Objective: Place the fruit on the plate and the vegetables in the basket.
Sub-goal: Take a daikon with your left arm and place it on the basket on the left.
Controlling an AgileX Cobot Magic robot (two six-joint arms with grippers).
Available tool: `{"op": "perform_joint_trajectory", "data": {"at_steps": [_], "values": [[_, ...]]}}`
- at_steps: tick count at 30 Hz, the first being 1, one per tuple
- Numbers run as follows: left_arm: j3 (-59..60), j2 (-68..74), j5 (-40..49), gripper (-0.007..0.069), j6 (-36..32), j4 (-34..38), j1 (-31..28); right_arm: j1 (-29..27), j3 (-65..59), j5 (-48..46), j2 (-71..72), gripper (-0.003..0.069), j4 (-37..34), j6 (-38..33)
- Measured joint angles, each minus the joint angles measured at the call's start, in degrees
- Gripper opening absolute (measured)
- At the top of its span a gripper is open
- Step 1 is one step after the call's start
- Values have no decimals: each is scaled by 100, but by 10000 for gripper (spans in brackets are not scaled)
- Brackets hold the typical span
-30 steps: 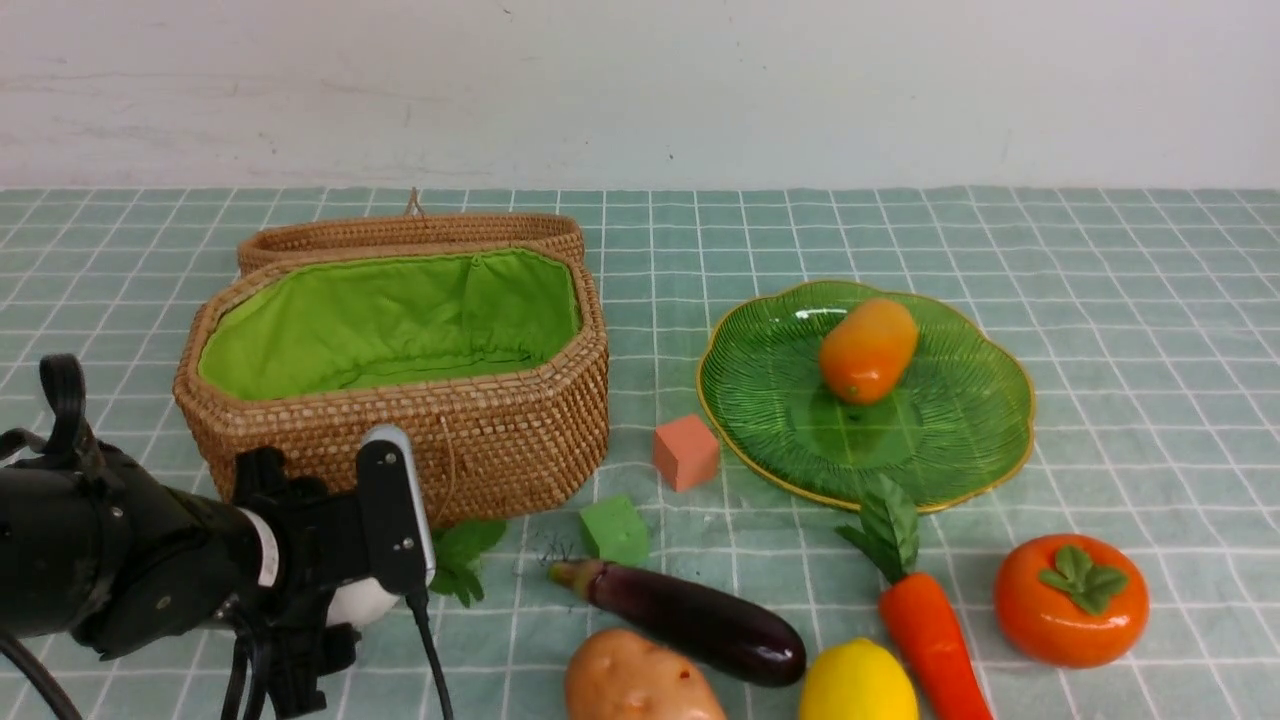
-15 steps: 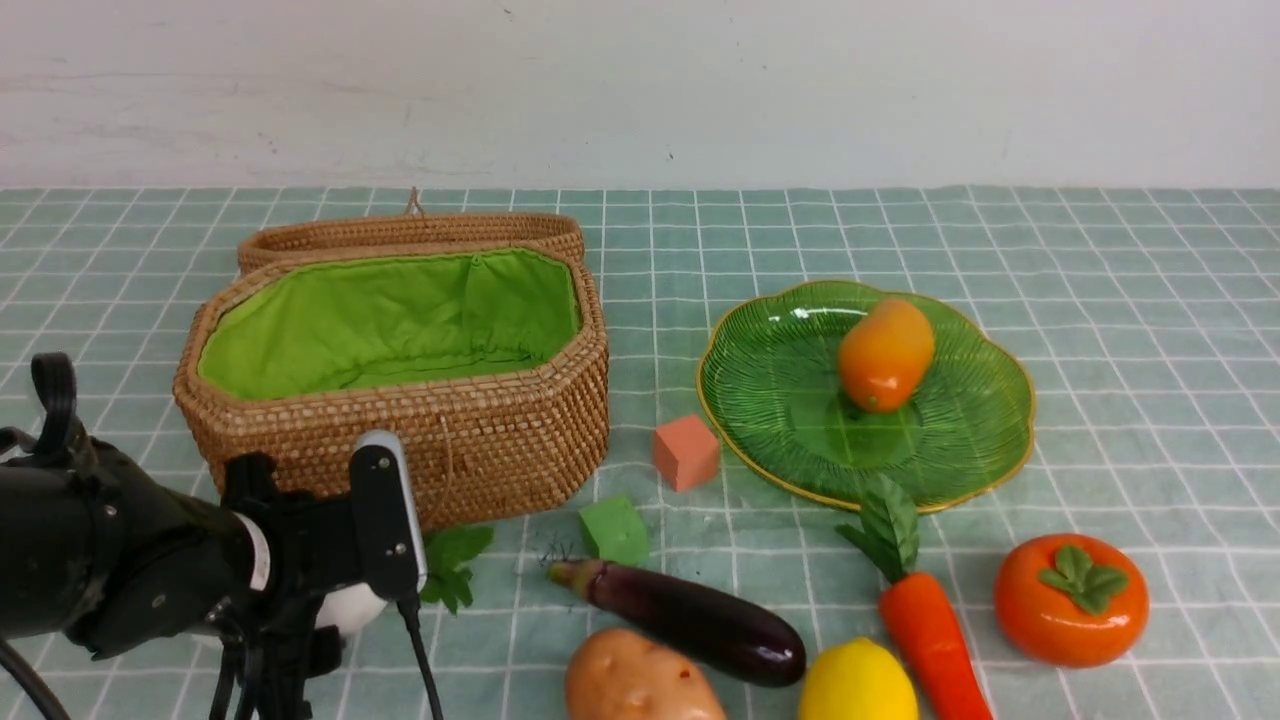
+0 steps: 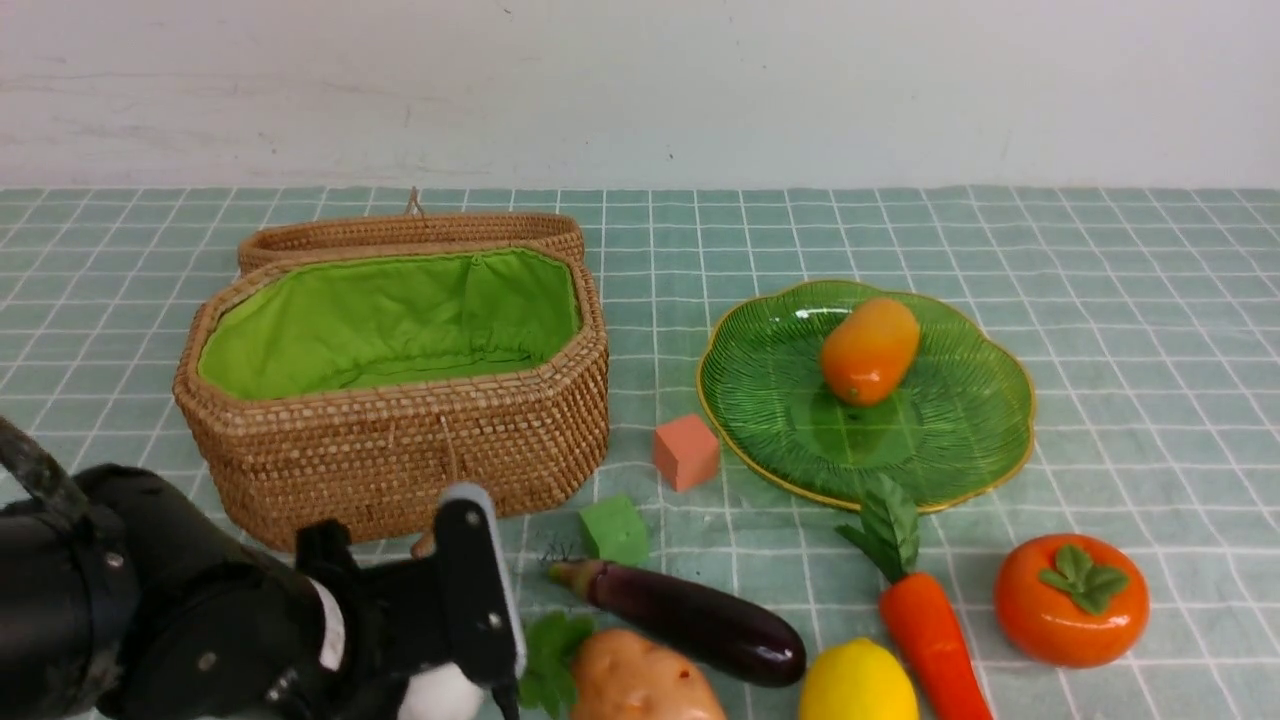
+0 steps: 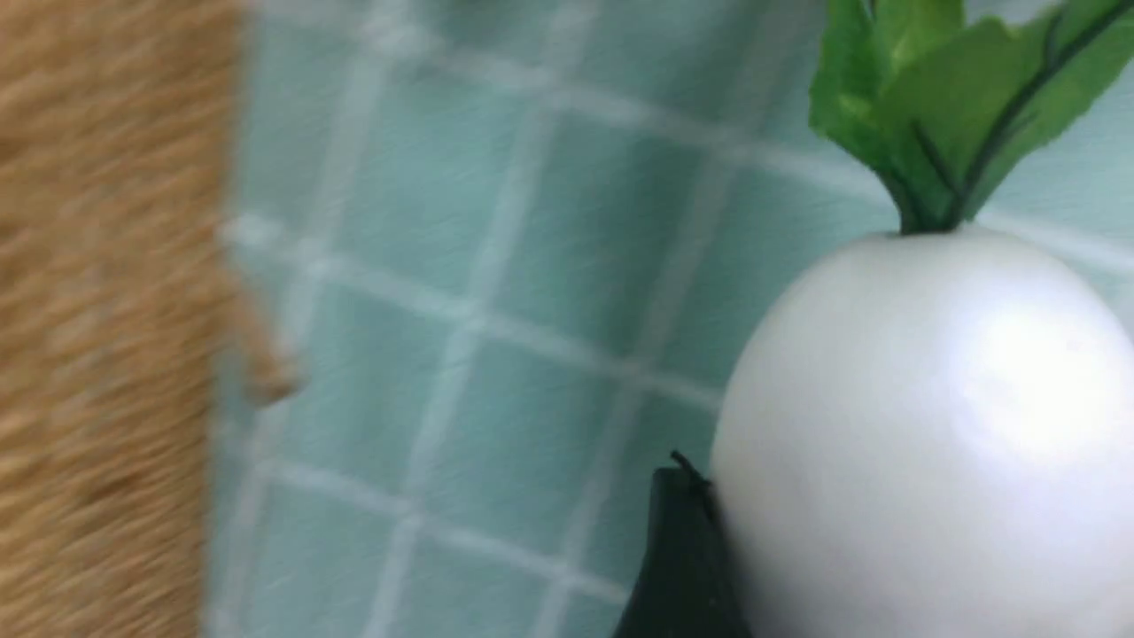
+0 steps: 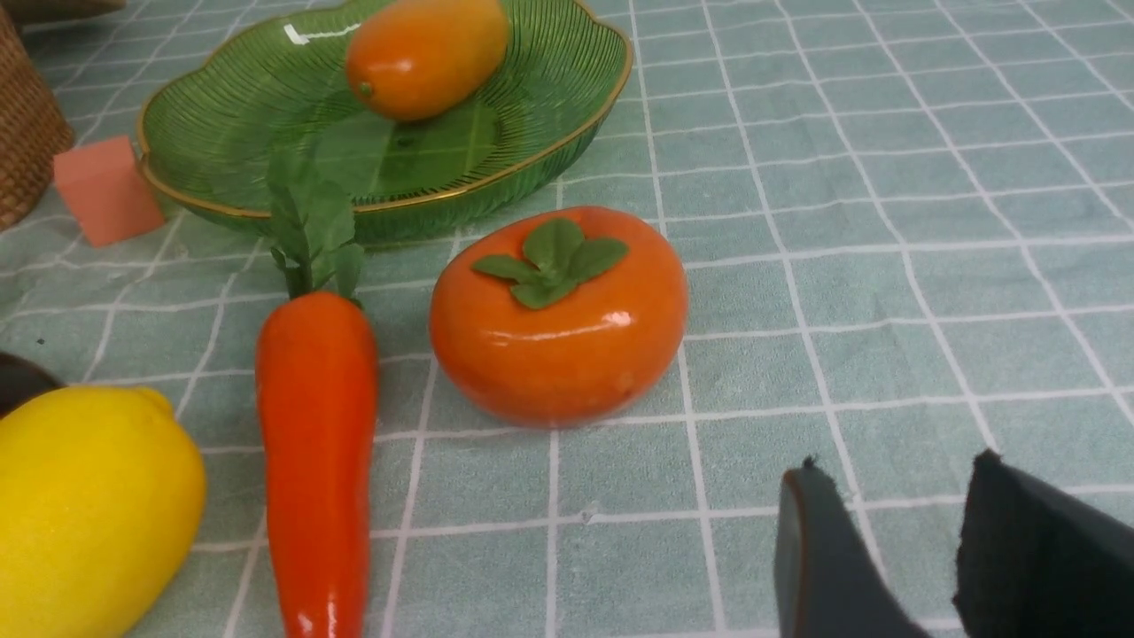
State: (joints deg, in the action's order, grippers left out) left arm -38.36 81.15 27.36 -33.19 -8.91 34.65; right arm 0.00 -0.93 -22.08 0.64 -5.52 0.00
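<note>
My left gripper (image 3: pixel 445 690) is low at the near left, in front of the basket (image 3: pixel 400 460), shut on the white radish (image 4: pixel 930 425); one dark finger (image 4: pixel 682 558) presses its side, and its leaves lie against the potato (image 3: pixel 635 680). The basket stands open, its green lining bare. The mango (image 3: pixel 868 350) lies on the green plate (image 3: pixel 960 440). On the cloth sit the eggplant (image 3: pixel 700 620), lemon (image 3: pixel 857 685), carrot (image 3: pixel 930 640) and persimmon (image 3: pixel 1070 600). My right gripper (image 5: pixel 897 461) shows only in its wrist view, open and empty, near the persimmon (image 5: pixel 558 315).
A salmon-pink cube (image 3: pixel 686 452) sits between basket and plate, and a green cube (image 3: pixel 613 530) lies by the eggplant's stem. The basket's lid leans behind it. A white wall bounds the far side of the checked cloth.
My left arm has swung right and toward the near edge with the radish, from the basket's left front to beside the potato. The mango rocked slightly on the plate.
</note>
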Motion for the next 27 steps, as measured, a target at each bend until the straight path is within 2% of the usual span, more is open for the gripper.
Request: {"op": "perform_joint_trajectory", "data": {"at_steps": [3, 6, 7, 8, 9, 11, 15, 21, 27], "values": [[-256, -13, 696, 489, 89, 205, 328, 0, 0, 0, 0, 240, 0, 0], [-890, -17, 1830, 489, 256, 578, 310, 0, 0, 0, 0, 240, 0, 0], [-931, -17, 1896, 489, 259, 612, 285, 0, 0, 0, 0, 240, 0, 0], [-1221, -17, 2321, 489, 275, 720, 189, 0, 0, 0, 0, 240, 0, 0], [-1262, -17, 2375, 489, 276, 751, 148, 0, 0, 0, 0, 240, 0, 0], [-1819, -17, 2967, 489, 276, 828, -224, 0, 0, 0, 0, 240, 0, 0], [-2399, -24, 3268, 489, 276, 842, -800, 0, 0, 0, 0, 240, 0, 0], [-3150, -24, 2933, 489, 212, 836, -1487, 0, 0, 0, 0, 240, 0, 0], [-3631, -24, 1445, 489, 164, 695, -1842, 0, 0, 0, 0, 240, 0, 0]]}}
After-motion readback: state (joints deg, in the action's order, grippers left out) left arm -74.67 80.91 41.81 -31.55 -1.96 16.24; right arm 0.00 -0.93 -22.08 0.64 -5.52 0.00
